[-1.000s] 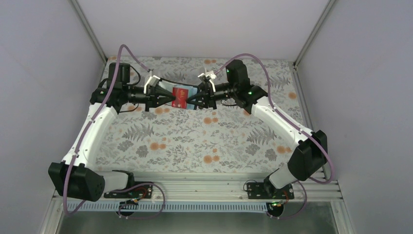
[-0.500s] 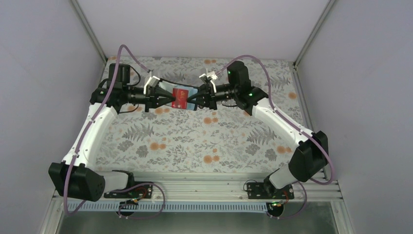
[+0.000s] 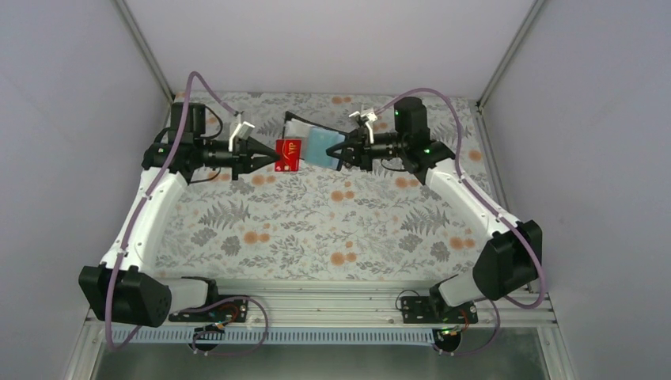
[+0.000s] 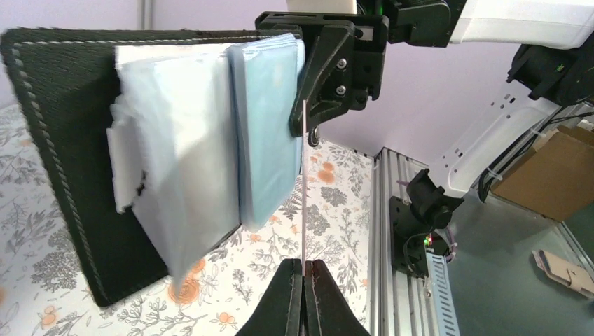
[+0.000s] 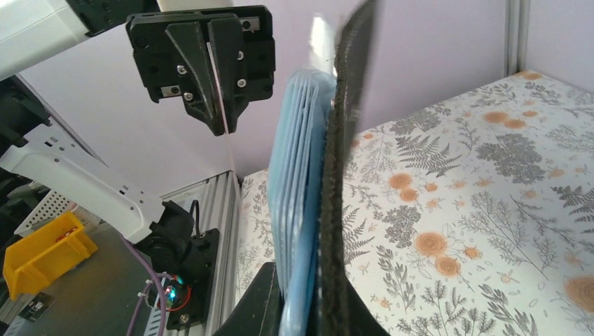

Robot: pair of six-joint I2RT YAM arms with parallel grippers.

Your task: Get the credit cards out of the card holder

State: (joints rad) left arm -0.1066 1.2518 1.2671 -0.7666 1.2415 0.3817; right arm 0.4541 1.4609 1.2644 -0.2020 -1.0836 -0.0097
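- The left gripper (image 3: 271, 157) is closed, its fingertips pinching the left edge of a red credit card (image 3: 290, 155) held in the air.
- The right gripper (image 3: 341, 152) is clamped on the right side of the card holder (image 3: 320, 144), a black wallet lifted above the table and hanging open.
- The two grippers point at each other. The red card is just beside the holder, and the right wrist view shows a gap between them.
- Pale blue sleeves (image 4: 266, 126) fan out from the holder's black cover.
- Below both is a floral tablecloth (image 3: 316, 229).
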